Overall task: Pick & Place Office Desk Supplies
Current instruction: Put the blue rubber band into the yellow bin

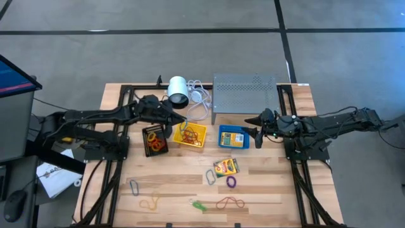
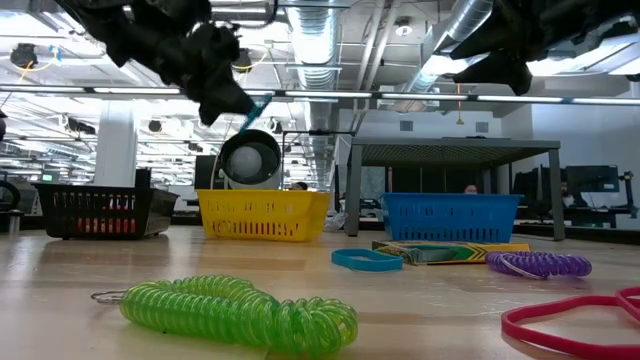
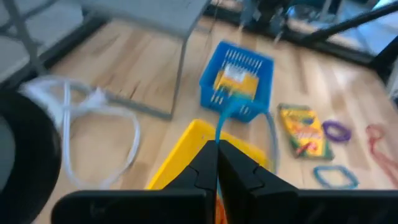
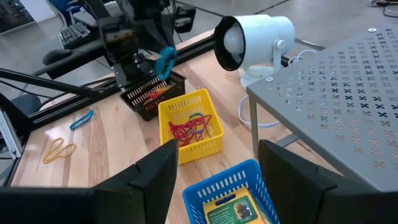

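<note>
Left gripper [image 1: 180, 120]: fingers pressed fully together on a thin blue rubber band [image 4: 165, 61], which dangles from the tips; it hangs above the near edge of the yellow tray [image 1: 190, 134].
Step in hand (judged): carrying the blue band to a tray and letting it go; the yellow tray, directly beneath and a little ahead of the tips, already holds red and other coloured bands [image 4: 189, 130].
Doing it well: bring the loop's free end inside the tray walls before parting the fingers; a light band can cling to a fingertip or drape over the rim, so a low release over the tray's middle is safer than one at the edge.
Right gripper [image 1: 258, 135]: fingers spread wide, nothing between them; it waits just beyond the blue tray [image 1: 233, 137], which holds a crayon box.
Neighbours of the left gripper: black tray [image 1: 154, 140] just beside it on the outer side; white cylinder [image 1: 178, 90] and its cable [image 1: 199, 101] behind; grey rack [image 1: 245, 94] farther off, toward the right arm.
Open room: the table's front half is free of arms; there lie a crayon box [image 1: 226, 166], a purple ring [image 1: 231, 182], a green coil [image 2: 240, 312] and loose bands.
Edges: the three trays stand close together, so sideways drift risks nudging a tray wall.
</note>
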Controlling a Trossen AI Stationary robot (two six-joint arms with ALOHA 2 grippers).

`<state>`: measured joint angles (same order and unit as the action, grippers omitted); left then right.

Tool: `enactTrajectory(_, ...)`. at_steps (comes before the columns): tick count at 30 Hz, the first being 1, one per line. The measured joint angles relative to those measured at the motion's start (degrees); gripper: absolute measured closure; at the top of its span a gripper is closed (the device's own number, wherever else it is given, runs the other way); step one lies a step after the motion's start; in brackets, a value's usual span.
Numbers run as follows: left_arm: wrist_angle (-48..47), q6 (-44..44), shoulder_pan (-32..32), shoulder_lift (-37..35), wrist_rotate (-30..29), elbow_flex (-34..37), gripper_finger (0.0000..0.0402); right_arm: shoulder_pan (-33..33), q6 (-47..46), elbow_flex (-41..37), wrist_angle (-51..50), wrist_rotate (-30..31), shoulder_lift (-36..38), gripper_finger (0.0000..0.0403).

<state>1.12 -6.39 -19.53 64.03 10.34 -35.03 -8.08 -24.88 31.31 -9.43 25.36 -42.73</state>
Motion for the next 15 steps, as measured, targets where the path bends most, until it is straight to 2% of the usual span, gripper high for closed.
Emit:
enactTrajectory(10,0.4,0.1,0.0,9.0,-1.4,0.0,0.0401,0.0,0.0,0.0,0.0,0.0,0.0,0.0186)
enactTrajectory(15,0.3,0.1,0.0,10.8,-1.4,0.0,0.0401,0.0,0.1,0.0,0.0,0.0,0.0,0.0186)
